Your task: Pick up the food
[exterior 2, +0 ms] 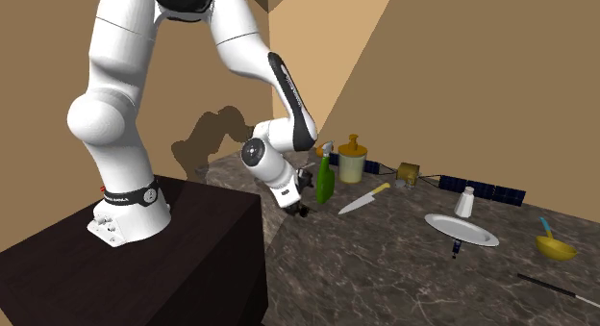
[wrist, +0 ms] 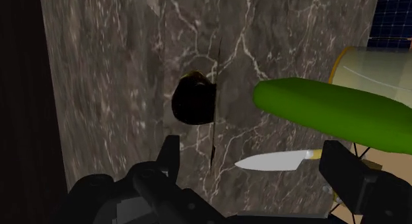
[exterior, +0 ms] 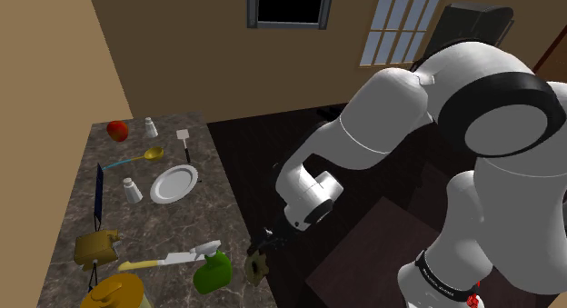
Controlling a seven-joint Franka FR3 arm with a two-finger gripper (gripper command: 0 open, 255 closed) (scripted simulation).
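The pincer (wrist: pixel 254 168) hangs over the near edge of the marble tabletop (wrist: pixel 112 64), its fingers spread wide with nothing between them. The food (wrist: pixel 193 98), a dark rounded lump (brownish in the shoulder view; what kind I cannot tell), lies on the stone close to that edge, just beside the green bottle (wrist: pixel 330 113) and near the tip of the knife (wrist: pixel 277 162). It sits in line with one finger (wrist: pixel 168 153) rather than with the gap, so I judge the approach unfinished. The hand should slide sideways, away from the bottle, until the lump is centred, then descend straight. The bottle's closeness is the hazard: the finger on that side needs room to pass without nudging it, and the closing should be gentle and low on the lump.
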